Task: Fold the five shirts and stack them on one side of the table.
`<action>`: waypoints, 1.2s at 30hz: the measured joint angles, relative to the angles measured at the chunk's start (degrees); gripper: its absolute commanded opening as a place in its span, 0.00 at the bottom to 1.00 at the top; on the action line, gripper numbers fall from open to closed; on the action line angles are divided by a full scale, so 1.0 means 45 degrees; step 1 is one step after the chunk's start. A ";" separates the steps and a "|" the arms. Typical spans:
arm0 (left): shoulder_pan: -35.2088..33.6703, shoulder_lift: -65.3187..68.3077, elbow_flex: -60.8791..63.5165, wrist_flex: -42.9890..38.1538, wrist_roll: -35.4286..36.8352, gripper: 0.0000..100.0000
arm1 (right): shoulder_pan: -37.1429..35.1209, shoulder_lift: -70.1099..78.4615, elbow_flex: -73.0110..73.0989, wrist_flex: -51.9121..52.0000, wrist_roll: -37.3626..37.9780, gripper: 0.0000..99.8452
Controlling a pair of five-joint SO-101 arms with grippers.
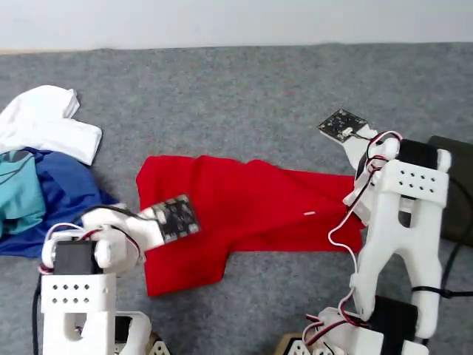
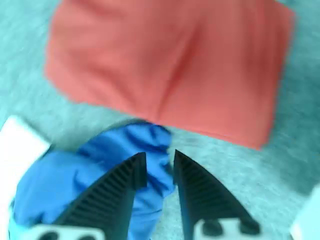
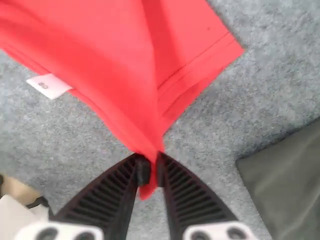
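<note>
A red shirt [image 1: 251,211] lies spread across the middle of the grey table. My right gripper [image 3: 149,165] is shut on that shirt's right edge [image 3: 150,100], and the cloth rises from the table into the jaws. In the high view this gripper [image 1: 358,198] sits at the shirt's right end. My left gripper [image 2: 159,159] hovers over a crumpled blue shirt [image 2: 90,175], its fingers a little apart and holding nothing. Beyond it lies a part of the red shirt [image 2: 170,65]. The blue shirt [image 1: 63,188] sits at the table's left side.
A white shirt [image 1: 48,122] and a teal shirt [image 1: 18,192] lie with the blue one at the left. A dark shirt [image 1: 458,192] lies at the right edge, close to my right gripper [image 3: 285,175]. The grey table [image 1: 244,103] runs bare behind the red shirt.
</note>
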 measured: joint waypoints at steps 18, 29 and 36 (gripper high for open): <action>-0.4415 0.0000 0.0195 -0.4747 0.5529 0.08 | 0.0254 -0.1543 0.0020 -0.0410 -0.2813 0.25; -0.4806 0.0000 0.1114 -0.5744 0.6037 0.04 | -0.1133 0.0684 0.0020 -0.2559 -0.9768 0.25; -0.4806 0.0000 0.2462 -0.7287 0.6037 0.04 | -0.2051 0.2969 0.0020 -0.3399 -1.3031 0.25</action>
